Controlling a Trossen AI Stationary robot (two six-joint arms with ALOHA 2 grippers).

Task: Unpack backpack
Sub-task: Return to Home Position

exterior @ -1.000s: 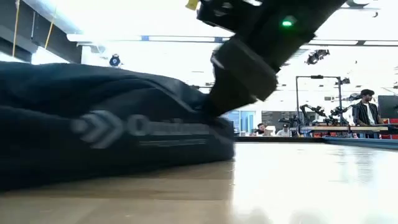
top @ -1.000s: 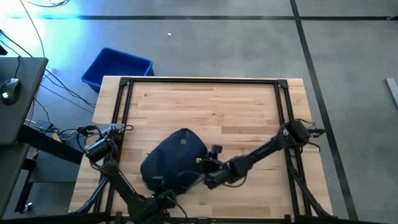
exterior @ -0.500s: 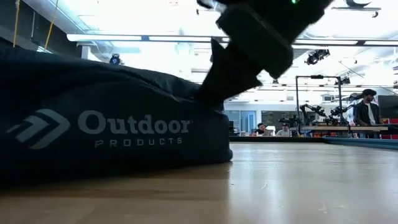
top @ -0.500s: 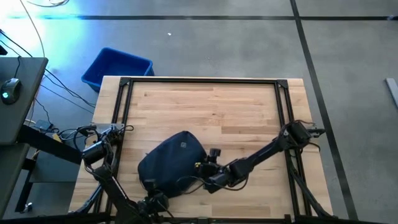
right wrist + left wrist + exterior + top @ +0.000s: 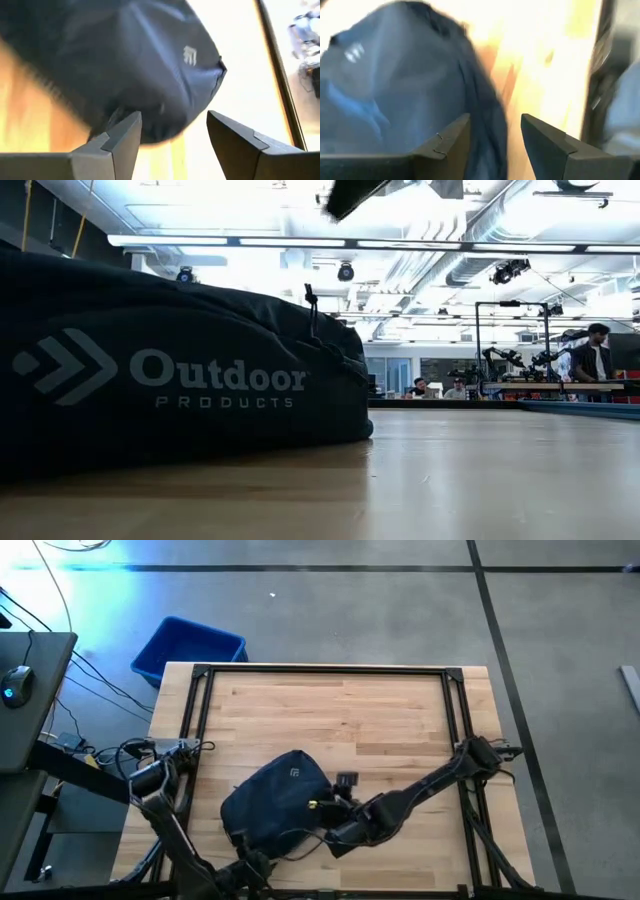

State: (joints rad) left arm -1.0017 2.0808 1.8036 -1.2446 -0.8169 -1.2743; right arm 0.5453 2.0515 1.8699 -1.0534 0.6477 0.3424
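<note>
The dark navy backpack (image 5: 275, 802) lies on the wooden table (image 5: 340, 710) near its front edge, left of the middle, resting flat on one broad side. Its white lettering (image 5: 215, 375) faces the low view, and a zip pull (image 5: 310, 295) stands up on its top. My right gripper (image 5: 173, 115) hovers open above the backpack's right end (image 5: 325, 820), and only a dark tip of it (image 5: 355, 192) shows in the low view. My left gripper (image 5: 495, 120) is open at the backpack's near edge (image 5: 250, 862), where the picture is blurred.
A blue plastic bin (image 5: 188, 648) stands on the floor beyond the table's far left corner. A black frame (image 5: 325, 670) runs along the table's edges. Bare wood spreads over the far half and the right side. People (image 5: 590, 355) stand far off in the room.
My right gripper has risen off the top of the backpack's right end and almost out of the low view. My left arm has also lifted a little. The backpack has shifted slightly toward the table's left and now sits still, its right end no longer pressed down.
</note>
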